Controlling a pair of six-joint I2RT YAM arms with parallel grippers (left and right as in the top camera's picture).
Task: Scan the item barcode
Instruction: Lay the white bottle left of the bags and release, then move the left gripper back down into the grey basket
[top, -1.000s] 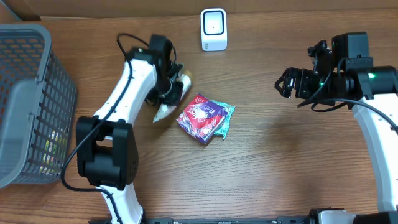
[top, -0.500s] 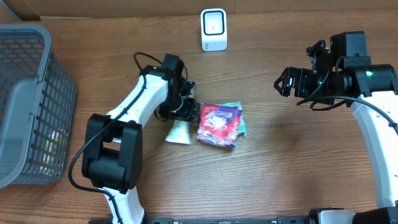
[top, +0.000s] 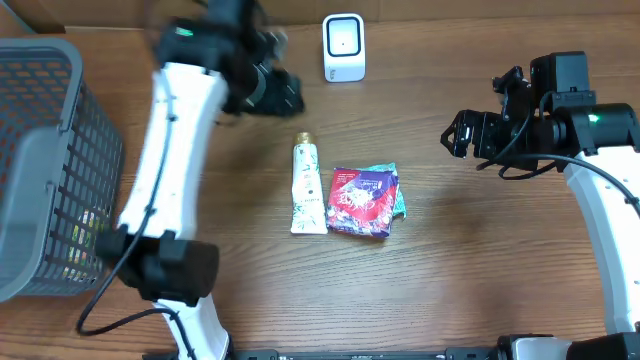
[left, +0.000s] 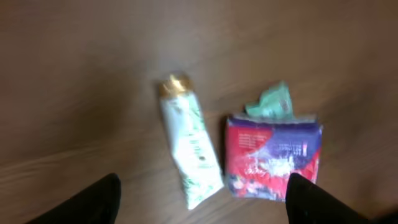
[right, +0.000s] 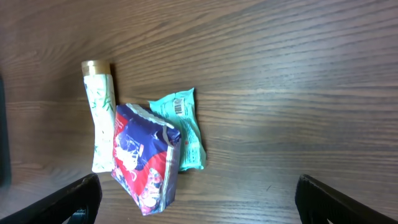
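wooden table (top: 450, 280); tube (top: 308, 190) (beside packet (top: 362, 202))

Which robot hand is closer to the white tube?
Left. The left gripper is just beyond the tube at its cap end. The right gripper is farther off, past the red packet.

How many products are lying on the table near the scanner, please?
3: a white tube, a red packet beside it, and a green packet partly under the red one. The basket may hide more.
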